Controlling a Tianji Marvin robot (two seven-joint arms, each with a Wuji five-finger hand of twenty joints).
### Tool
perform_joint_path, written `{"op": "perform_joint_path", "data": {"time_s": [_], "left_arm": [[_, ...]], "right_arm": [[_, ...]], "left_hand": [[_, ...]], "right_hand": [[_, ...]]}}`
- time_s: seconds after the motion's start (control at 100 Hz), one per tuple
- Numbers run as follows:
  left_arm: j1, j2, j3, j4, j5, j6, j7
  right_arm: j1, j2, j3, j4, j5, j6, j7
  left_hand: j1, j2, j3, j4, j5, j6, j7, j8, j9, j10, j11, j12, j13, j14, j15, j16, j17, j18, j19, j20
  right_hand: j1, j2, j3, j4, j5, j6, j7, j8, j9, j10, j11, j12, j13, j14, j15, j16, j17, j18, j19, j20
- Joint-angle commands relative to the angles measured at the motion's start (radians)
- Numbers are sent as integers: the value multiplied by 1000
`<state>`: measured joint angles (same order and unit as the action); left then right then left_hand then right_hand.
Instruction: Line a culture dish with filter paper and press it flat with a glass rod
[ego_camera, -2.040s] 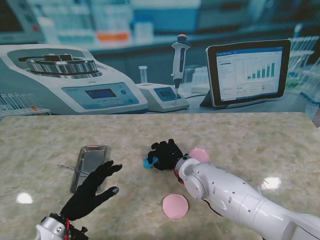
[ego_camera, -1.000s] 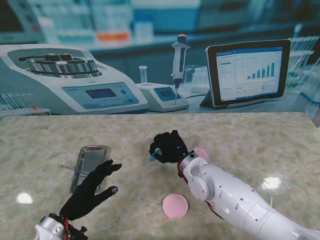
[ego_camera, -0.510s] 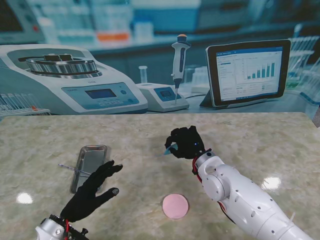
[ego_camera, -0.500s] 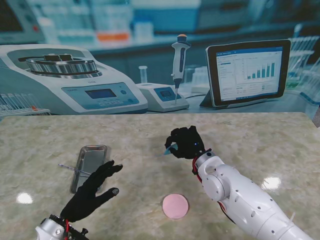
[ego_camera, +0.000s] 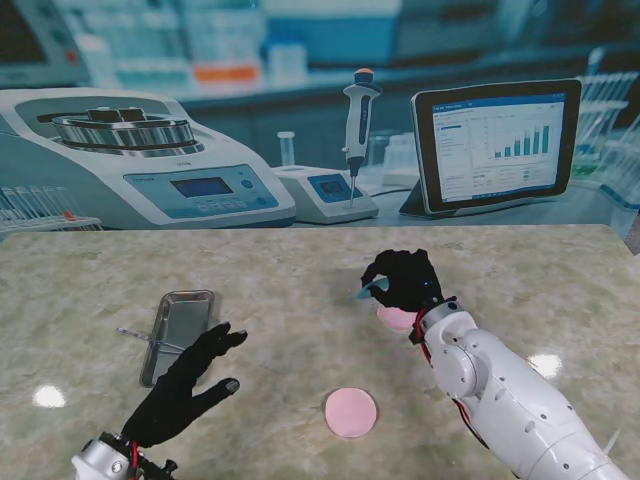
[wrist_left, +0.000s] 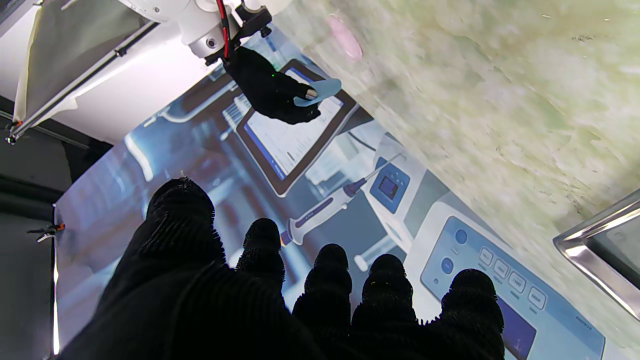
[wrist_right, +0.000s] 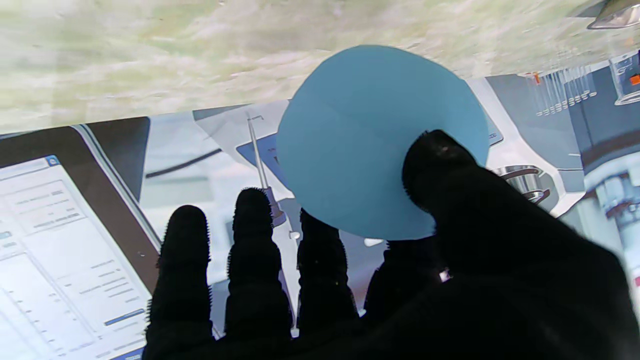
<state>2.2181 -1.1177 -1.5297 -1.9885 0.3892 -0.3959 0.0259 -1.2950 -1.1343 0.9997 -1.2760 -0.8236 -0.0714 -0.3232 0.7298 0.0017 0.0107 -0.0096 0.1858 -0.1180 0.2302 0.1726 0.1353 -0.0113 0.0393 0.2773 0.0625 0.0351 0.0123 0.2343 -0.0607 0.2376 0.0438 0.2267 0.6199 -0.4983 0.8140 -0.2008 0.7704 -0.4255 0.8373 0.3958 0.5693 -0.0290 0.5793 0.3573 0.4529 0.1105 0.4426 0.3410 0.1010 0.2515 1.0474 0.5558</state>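
My right hand (ego_camera: 403, 280) is shut on a round blue filter paper (ego_camera: 372, 290), pinched by thumb and fingers and held clear of the table; the disc (wrist_right: 380, 140) fills the right wrist view and shows again (wrist_left: 317, 93) in the left wrist view. A pink culture dish (ego_camera: 394, 319) lies just under and nearer to me than that hand. A second pink dish (ego_camera: 351, 412) sits nearer to me at the middle. My left hand (ego_camera: 185, 385) hovers open near the front left, fingers (wrist_left: 325, 280) spread. A thin glass rod (ego_camera: 140, 337) lies across the metal tray (ego_camera: 178, 330).
The tray's shiny corner (wrist_left: 595, 250) shows in the left wrist view. Behind the marble table (ego_camera: 520, 270) stands a printed lab backdrop (ego_camera: 300, 120) with a centrifuge, pipette and tablet.
My right hand has lifted the blue paper and carried it to the right, uncovering the far pink dish and still moving near it. The left hand has barely moved.
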Motion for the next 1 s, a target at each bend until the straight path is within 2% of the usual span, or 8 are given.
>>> {"op": "perform_joint_path", "data": {"time_s": [0.0, 0.5, 0.99], "left_arm": [[9, -2, 1, -7, 0, 0, 0], [13, -2, 1, -10, 1, -7, 5], [19, -2, -2, -15, 4, -4, 4]], "right_arm": [[-8, 2, 7, 21, 12, 3, 0], [37, -9, -14, 190, 17, -52, -123], [65, -4, -30, 222, 25, -39, -83]], "left_hand": [[13, 23, -18, 8, 14, -14, 20, 7, -5, -16, 8, 36, -26, -2, 0, 10, -6, -6, -32, 15], [12, 26, -19, 8, 14, -13, 19, 7, -5, -15, 8, 36, -26, -3, 0, 9, -6, -7, -33, 14], [11, 26, -19, 9, 14, -15, 19, 6, -5, -16, 8, 36, -26, -2, 0, 8, -6, -6, -33, 13]], "right_hand": [[-17, 2, 24, -16, 89, -101, 67, 25, 11, -14, 3, 6, 17, -11, 10, 13, -10, 20, 25, 4], [-44, -10, 58, -35, 90, -125, 76, 3, 17, -14, 22, 8, 24, -19, 23, 12, -4, 21, 37, -2], [-55, -18, 67, -51, 87, -143, 83, -20, 3, -19, 25, 2, 11, -22, 26, 7, -11, 18, 40, -9]]}}
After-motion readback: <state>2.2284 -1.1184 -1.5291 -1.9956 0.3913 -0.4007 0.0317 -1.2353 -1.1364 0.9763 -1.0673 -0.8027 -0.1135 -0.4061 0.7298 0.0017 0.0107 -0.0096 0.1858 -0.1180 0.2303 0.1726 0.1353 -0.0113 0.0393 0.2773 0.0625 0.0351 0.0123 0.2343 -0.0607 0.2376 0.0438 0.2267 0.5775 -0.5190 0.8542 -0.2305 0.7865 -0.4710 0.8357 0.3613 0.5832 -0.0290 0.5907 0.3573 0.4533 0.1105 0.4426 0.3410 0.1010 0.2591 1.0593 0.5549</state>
